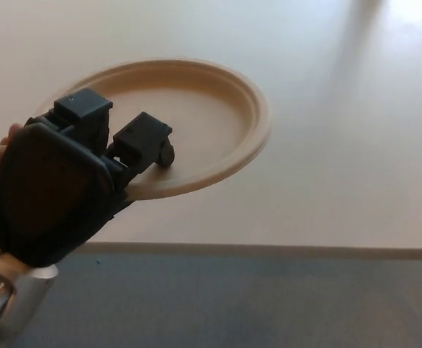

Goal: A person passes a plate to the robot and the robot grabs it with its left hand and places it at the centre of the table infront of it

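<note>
Bare table lies open right of the plate.

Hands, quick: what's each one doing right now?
Left hand: shut on the plate.
Right hand: not in view.
</note>
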